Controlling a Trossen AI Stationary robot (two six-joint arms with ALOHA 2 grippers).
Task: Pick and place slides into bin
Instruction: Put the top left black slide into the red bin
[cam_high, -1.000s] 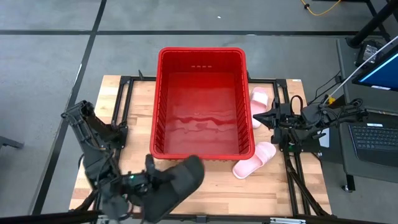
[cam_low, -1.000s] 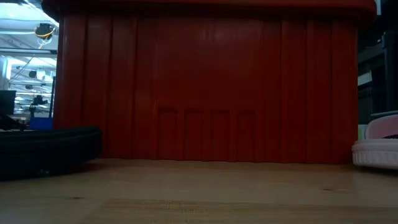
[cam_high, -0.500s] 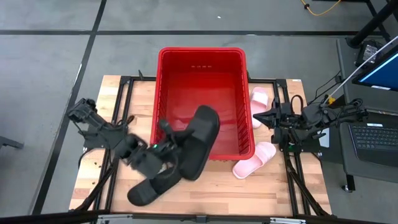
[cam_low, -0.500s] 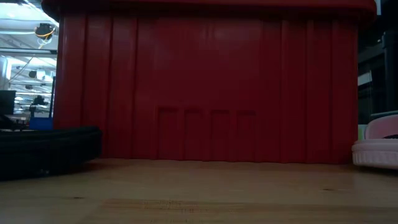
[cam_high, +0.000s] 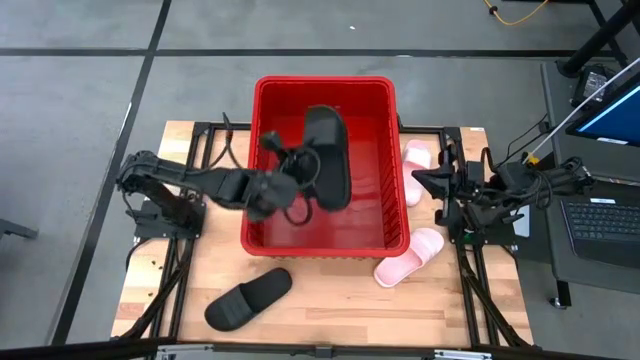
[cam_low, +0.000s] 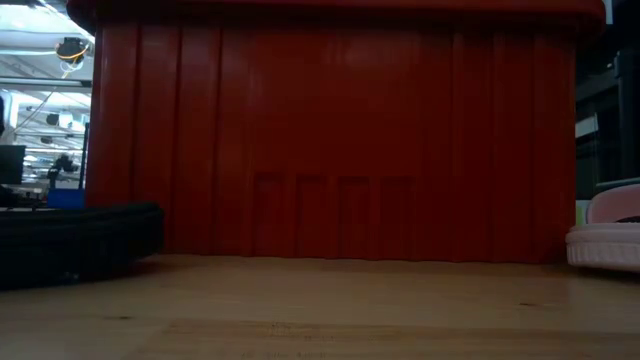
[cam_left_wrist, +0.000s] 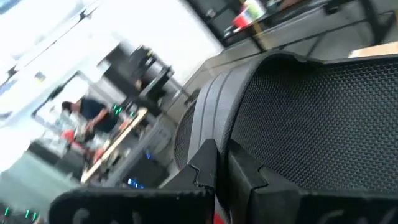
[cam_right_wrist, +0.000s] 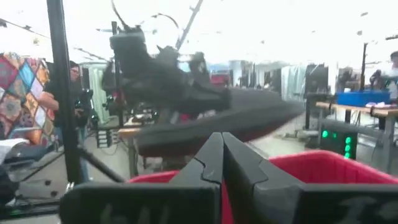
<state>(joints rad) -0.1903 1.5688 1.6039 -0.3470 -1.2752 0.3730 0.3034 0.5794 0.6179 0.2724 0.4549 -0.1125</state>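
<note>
My left gripper (cam_high: 290, 182) is shut on a matte black slide (cam_high: 325, 155) and holds it in the air over the red bin (cam_high: 262, 150). It also shows in the right wrist view (cam_right_wrist: 205, 127), above the bin's rim (cam_right_wrist: 323, 163). A second black slide (cam_high: 248, 298) lies flat on the table near the front edge, in front of the bin. Two pale pink slides lie on the table right of the bin, one beside its right wall (cam_high: 415, 165) and one by its near right corner (cam_high: 410, 255). My right gripper (cam_high: 425, 182) is shut and empty at the table's right. My left gripper pinches the black slide between its two fingers at the slide's left side (cam_left_wrist: 208, 124), about mid-length; its own fingers hide which part. The fingers come roughly level from the table's left, across the slide. The slide is lifted clear over the bin and lies about level.
The bin stands at the table's middle and far side, with dark frame rails (cam_high: 200, 140) on both sides of it. In the low view the bin's ribbed wall (cam_low: 330, 140) fills the middle. A laptop (cam_high: 600, 220) stands beyond the right edge.
My left gripper has risen from the table's near left edge with one black slide and carried it toward the far edge and to the right, over the bin's near wall. The slide has turned lengthwise to the bin. The other black slide stays on the table.
</note>
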